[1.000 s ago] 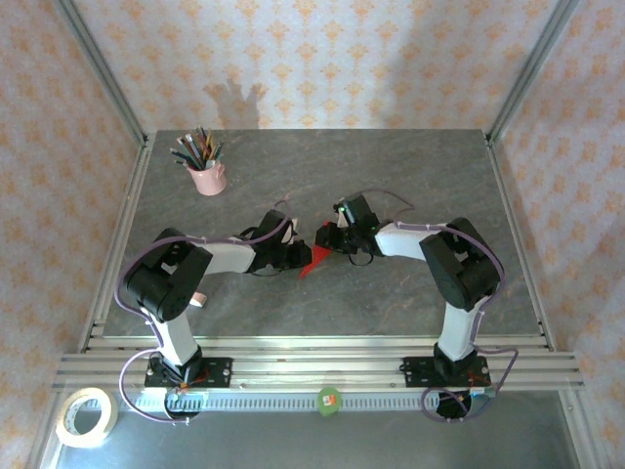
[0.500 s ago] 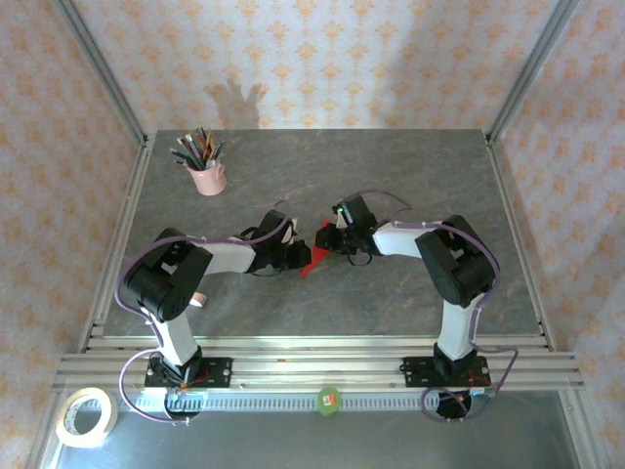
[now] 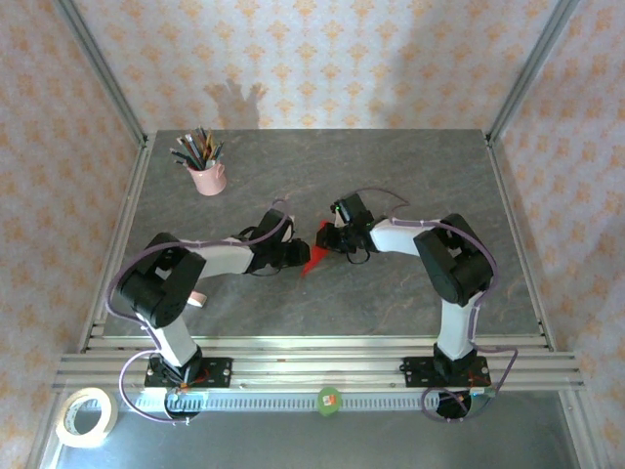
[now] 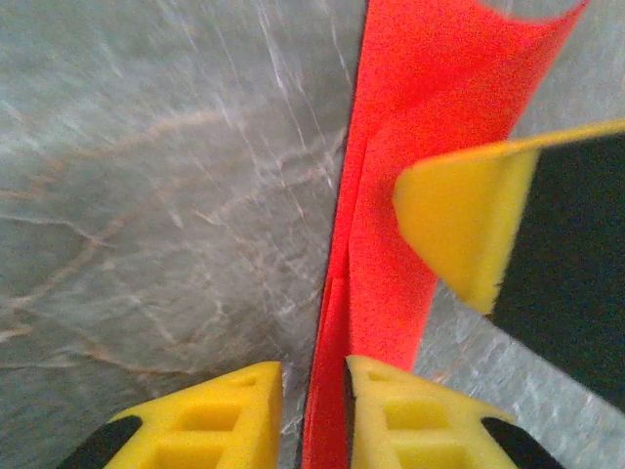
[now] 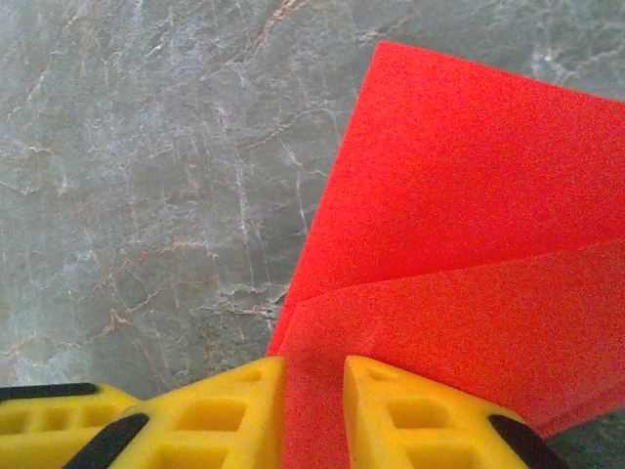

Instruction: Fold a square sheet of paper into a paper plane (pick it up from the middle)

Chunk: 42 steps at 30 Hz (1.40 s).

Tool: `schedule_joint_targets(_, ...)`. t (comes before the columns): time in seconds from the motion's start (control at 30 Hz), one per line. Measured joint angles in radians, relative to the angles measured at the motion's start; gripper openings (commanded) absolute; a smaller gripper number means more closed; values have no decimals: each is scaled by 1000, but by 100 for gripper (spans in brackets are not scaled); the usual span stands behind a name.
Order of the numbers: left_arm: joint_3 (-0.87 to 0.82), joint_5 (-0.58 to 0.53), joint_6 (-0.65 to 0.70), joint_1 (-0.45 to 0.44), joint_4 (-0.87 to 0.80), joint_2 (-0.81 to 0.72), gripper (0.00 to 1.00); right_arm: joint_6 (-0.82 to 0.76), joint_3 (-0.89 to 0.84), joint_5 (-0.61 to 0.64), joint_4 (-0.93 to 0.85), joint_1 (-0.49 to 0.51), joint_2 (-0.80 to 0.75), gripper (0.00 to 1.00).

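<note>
Bright red paper plane [image 3: 312, 257], a thin creased sheet, sits between the two grippers, which meet tip to tip over the middle of the grey marbled table [image 3: 420, 176]. The right gripper [image 5: 314, 363] has its yellow fingers drawn to a narrow slot. The red paper fills that slot and fans out ahead in two overlapping flaps, not yet pinched. The left gripper [image 4: 312, 369] is nearly closed as well. The paper's folded edge runs up between its fingers and lies against one finger [image 4: 410, 415]. A sliver of table shows beside the other, so whether it grips cannot be told. One finger of the right gripper rests just ahead against the sheet. A pink cup [image 3: 207, 179] of pencils stands well apart, beyond the left gripper.
</note>
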Motion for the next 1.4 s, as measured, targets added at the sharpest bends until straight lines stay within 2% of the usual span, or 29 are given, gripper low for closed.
schedule_joint_targets(0.23, 0, -15, -6, 0, 26, -92, 20, -3, 8, 6, -16, 0, 5, 15)
schedule_joint_targets(0.37, 0, 42, -18, -8, 65, -81, 13, -4, 10, 10, -21, 0, 6, 13)
schedule_joint_targets(0.57, 24, 102, -19, -52, 82, 4, 8, -4, 10, 13, -23, 0, 6, 11)
schedule_joint_targets(1.4, 24, 116, -19, -53, 87, 100, 8, -3, 18, 13, -23, -1, 18, 9)
